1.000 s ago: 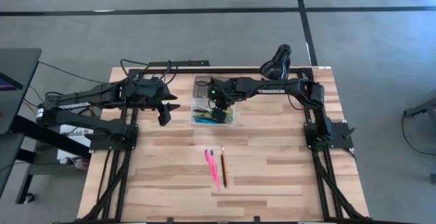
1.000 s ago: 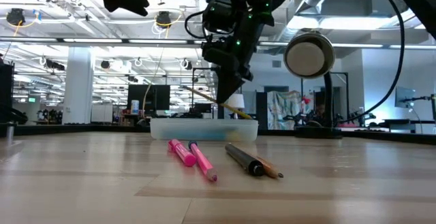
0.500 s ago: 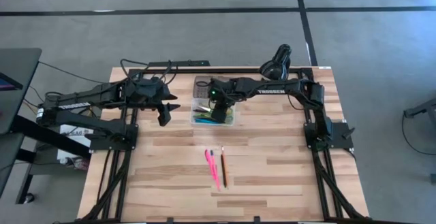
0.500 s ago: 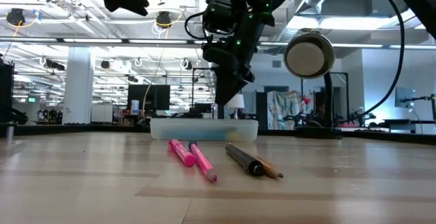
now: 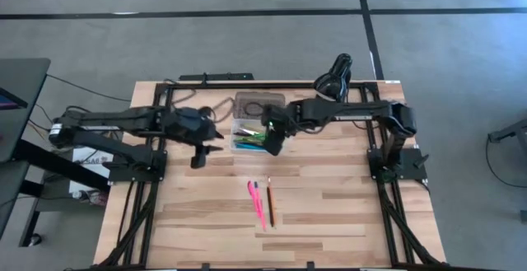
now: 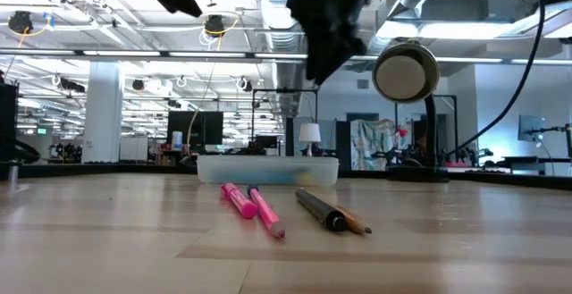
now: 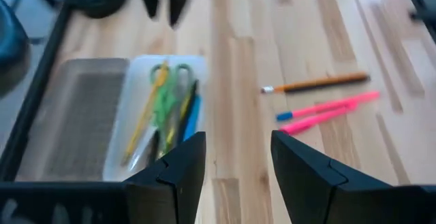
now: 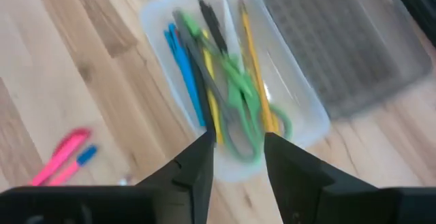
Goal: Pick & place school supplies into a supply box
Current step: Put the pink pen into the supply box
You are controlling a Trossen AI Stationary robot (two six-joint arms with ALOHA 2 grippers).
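Pens, pencils and the green-handled scissors (image 8: 240,98) lay together inside the clear supply box (image 5: 257,135), which sat on the wooden tabletop (image 5: 329,205) near its far edge. Just beside the box, on the far side, rested its grey dotted lid (image 5: 259,105), flat and apart from the tray's contents. In the box a blue pen (image 8: 182,71), a yellow pencil (image 8: 253,60) and a black pen (image 8: 210,21) showed among the rest.

The right pincer (image 5: 275,142) hung above the near end of the box, its two fingers parted with nothing between them. The left pincer (image 5: 200,151) hovered over bare wood just left of the box, also open and empty.

Well apart from the box, toward the middle of the tabletop, four supplies lay side by side: a pink marker (image 5: 255,202), a pink pen with a blue cap (image 7: 325,107) close against it, and a black marker and an orange pencil (image 5: 270,202) just to their right. From the low camera the pink pair (image 6: 252,208) and the pencil (image 6: 332,214) sat in front of the box.

A black round desk lamp (image 5: 333,75) stood at the far right corner of the tabletop.
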